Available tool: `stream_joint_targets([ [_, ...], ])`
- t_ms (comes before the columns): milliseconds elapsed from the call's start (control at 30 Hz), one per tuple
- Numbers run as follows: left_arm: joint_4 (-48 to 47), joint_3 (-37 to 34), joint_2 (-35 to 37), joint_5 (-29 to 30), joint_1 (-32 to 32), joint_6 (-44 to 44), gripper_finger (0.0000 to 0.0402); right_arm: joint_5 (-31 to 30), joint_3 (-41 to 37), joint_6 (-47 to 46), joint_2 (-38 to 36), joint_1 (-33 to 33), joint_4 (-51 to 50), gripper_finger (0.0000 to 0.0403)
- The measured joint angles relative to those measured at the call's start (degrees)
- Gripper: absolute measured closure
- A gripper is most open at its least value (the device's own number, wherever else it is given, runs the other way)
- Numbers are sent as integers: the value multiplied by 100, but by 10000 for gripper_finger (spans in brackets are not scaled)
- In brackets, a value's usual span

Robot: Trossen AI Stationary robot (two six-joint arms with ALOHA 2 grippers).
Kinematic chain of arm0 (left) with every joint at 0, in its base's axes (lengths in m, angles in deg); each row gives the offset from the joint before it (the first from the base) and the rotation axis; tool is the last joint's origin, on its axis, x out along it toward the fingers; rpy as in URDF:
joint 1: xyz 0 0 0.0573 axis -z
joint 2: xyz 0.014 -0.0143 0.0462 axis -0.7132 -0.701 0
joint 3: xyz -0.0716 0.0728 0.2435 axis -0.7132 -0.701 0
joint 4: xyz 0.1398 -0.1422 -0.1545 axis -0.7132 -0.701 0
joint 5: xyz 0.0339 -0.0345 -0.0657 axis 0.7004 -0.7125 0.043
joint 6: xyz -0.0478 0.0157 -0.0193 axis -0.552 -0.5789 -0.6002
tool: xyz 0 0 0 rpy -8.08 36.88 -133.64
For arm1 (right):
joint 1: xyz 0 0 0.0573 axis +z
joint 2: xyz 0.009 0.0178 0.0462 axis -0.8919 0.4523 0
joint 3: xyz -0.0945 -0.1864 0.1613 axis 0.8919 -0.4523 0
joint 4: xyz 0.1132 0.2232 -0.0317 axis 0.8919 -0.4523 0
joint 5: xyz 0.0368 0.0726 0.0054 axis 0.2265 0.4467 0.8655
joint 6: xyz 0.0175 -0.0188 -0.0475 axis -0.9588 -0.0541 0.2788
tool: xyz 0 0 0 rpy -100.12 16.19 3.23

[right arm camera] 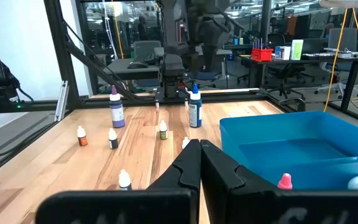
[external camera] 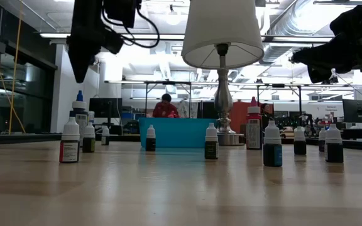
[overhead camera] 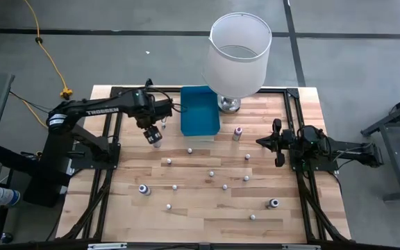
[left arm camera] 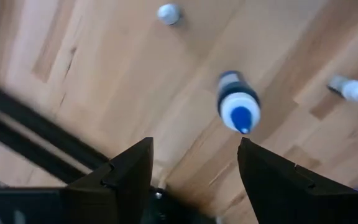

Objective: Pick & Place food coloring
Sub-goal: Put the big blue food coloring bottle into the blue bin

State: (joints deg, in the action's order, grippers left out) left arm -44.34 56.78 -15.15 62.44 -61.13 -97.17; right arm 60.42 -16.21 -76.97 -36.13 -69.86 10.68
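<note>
Your desk point(overhead camera: 200, 215) is pale planked wood, the food coloring bottles point(overhead camera: 210, 173) scattered across it beside a blue plastic bin point(overhead camera: 198, 111) and white-shaded lamp point(overhead camera: 238, 52). Left gripper point(overhead camera: 151, 135) fingers spread above a blue-tipped bottle point(left arm camera: 238, 106); right gripper point(overhead camera: 261, 142) fingers together.

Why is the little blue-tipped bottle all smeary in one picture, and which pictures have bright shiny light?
In the left wrist view the blue-tipped bottle and the table look smeared, like motion blur. In the low view, bright ceiling lights glare behind the bottles, leaving the lamp backlit and the near tabletop soft. The high view is evenly lit.
</note>
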Motion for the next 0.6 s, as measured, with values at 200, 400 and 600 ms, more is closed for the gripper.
stream_joint_targets([
  [200,394,-90,-151,-488,205,-584,179,-2,0,0,-2,-2,0,402],
  [400,580,-198,-331,-380,339,-954,179,-4,2,0,0,0,12,402],
  [600,677,-411,-412,-321,331,-1087,179,-3,1,1,0,-1,17,402],
])
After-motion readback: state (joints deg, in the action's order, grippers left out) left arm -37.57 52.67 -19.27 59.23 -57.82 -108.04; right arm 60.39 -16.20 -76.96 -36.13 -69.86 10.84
